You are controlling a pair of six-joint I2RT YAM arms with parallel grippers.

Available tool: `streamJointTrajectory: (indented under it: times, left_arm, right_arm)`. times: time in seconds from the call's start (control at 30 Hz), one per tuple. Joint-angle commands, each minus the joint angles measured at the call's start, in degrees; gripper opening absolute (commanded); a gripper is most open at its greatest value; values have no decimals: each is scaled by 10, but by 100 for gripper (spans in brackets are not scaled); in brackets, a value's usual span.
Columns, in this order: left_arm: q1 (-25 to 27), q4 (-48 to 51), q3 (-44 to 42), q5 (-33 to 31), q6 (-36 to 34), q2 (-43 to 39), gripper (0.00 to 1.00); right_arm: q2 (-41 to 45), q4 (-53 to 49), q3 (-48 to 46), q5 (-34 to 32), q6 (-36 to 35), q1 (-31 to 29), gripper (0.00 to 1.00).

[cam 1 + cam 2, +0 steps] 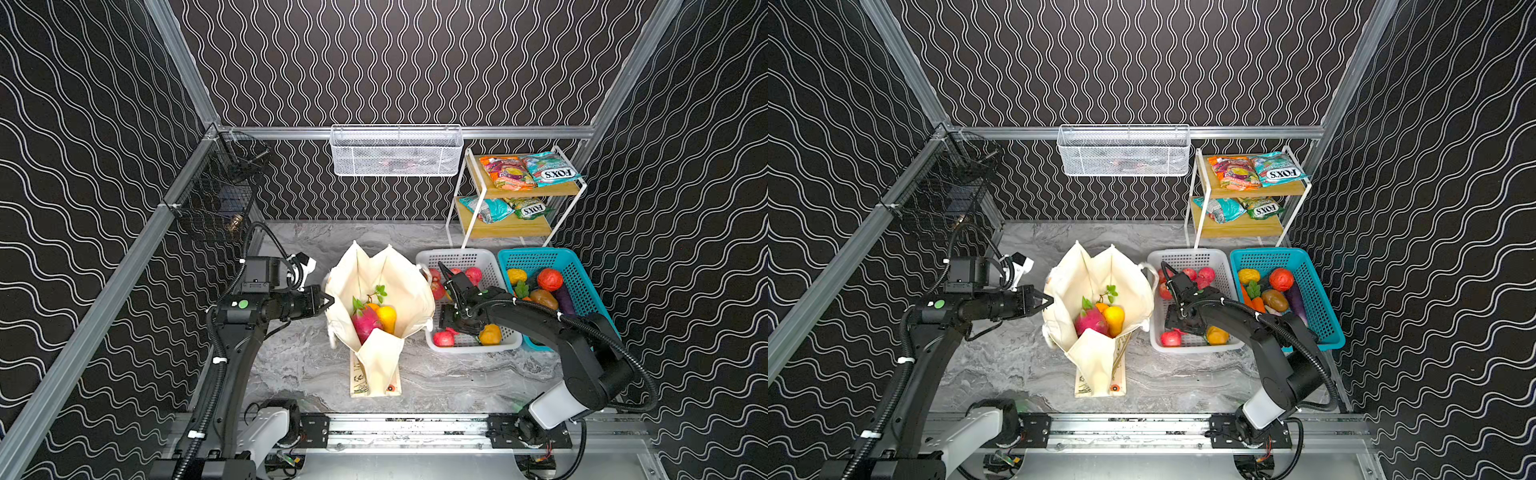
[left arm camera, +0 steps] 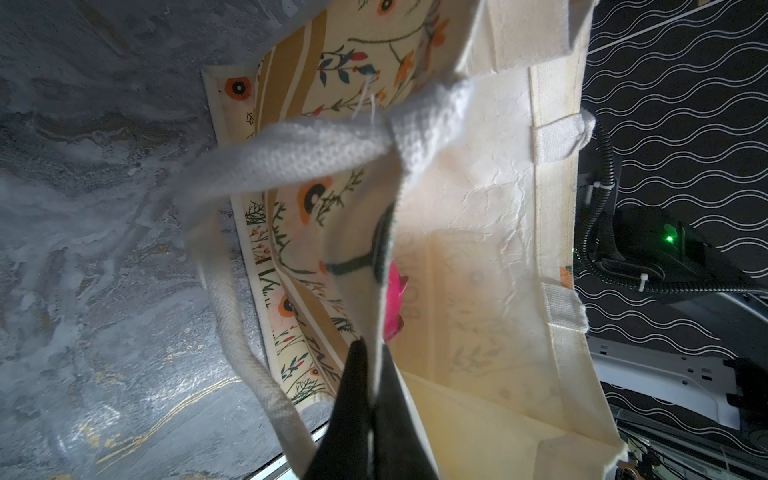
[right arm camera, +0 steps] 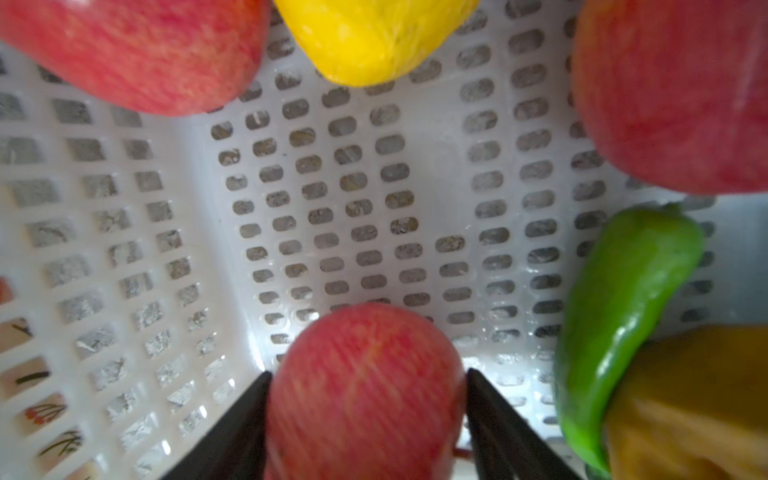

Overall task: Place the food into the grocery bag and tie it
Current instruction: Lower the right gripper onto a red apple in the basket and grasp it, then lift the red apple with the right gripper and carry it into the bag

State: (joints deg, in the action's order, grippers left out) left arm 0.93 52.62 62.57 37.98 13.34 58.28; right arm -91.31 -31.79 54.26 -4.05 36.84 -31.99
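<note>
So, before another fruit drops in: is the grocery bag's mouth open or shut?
Open. In both top views the grocery bag gapes upward, dragon fruit and yellow pear visible inside; the left gripper pinches its rim.

Apple (image 3: 365, 419) between right gripper (image 3: 369, 372) fingers: blurred, cut off by frame edge; firm grip versus mere contact not resolvable. Dragon fruit (image 2: 392, 297) just beyond left gripper (image 2: 372, 353): mostly hidden behind grocery bag (image 2: 478, 249) wall. White mesh basket (image 1: 397, 151), far beyond both grippers: contents too dim to identify.
</note>
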Motion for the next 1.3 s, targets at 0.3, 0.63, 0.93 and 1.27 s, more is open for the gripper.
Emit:
streamJointTrajectory:
  times: [0.3,0.63,0.93,1.27]
  left_arm:
    - [0,8,5,5,-9,-4,0]
    - [0,8,3,7,-5,-11,0]
    - [0,7,-1,9,-2,-14,0]
    - [0,1,2,15,-1,-12,0]
  right_arm:
    - [28,-22,15,-23,2,1,56]
    - [100,-96,72,-55,-8,2,51]
    - [175,-170,192,-44,-65,-9,51]
    - [98,-260,479,-132,-95,-175,52]
